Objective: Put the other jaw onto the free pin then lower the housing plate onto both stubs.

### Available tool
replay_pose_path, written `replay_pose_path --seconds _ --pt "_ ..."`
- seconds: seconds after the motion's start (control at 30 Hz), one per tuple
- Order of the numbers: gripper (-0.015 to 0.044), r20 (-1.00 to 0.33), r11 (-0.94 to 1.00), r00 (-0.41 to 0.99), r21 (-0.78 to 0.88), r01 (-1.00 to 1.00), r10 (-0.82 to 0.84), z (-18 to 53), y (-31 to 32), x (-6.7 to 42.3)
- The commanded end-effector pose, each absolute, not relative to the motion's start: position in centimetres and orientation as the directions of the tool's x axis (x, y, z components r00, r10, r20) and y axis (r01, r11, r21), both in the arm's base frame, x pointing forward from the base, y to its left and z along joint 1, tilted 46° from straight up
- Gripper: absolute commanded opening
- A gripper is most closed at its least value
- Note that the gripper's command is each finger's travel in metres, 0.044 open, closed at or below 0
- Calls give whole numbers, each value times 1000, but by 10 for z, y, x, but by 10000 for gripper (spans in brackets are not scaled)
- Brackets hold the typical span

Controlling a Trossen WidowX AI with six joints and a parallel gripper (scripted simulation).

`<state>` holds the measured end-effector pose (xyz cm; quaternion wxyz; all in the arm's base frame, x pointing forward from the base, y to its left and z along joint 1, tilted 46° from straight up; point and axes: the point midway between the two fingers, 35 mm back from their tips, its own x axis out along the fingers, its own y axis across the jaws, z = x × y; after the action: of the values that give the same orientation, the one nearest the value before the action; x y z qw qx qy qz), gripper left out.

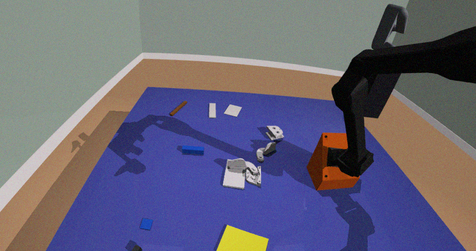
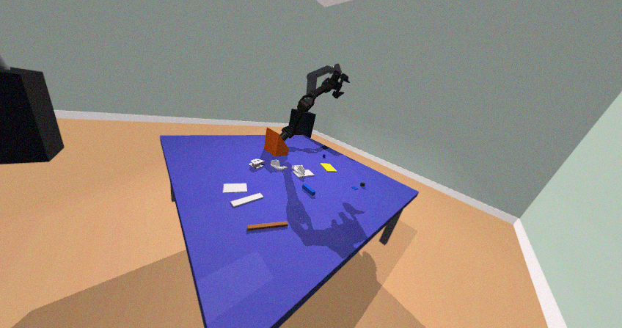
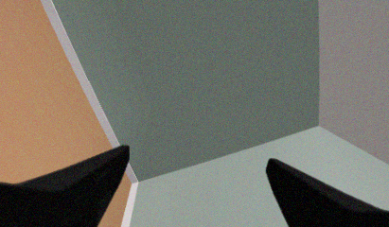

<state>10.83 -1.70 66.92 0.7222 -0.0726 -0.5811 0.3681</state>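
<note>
My gripper (image 2: 345,86) (image 3: 200,159) is open and empty, high above the table's far side and away from the parts; the top view does not show it. The white ribbed base (image 1: 233,181) (image 2: 306,175) lies on the blue table. One grey-white jaw (image 1: 236,165) (image 2: 298,168) is at the base, over its back part. The other jaw (image 1: 270,149) (image 2: 274,164) lies apart on the table, behind the base in the top view. The white housing plate part (image 1: 273,130) (image 2: 257,161) stands apart beyond that jaw. The pins and gear teeth are too small to judge.
An orange wedge block (image 1: 315,163) (image 2: 273,143) stands at the arm's foot. A blue bar (image 1: 192,150) (image 2: 308,189), a yellow block (image 1: 243,240) (image 2: 328,167), a brown stick (image 1: 178,108) (image 2: 267,225) and two flat white pieces (image 1: 212,110) (image 1: 233,110) lie around.
</note>
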Motion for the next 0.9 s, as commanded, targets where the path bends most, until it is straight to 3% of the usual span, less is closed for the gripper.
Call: replay_pose_path --seconds 0.0,0.87 --pt "440 775 699 29 -553 -453 631 668 -8 92" --pt "440 637 586 59 -663 -465 768 652 69 30"
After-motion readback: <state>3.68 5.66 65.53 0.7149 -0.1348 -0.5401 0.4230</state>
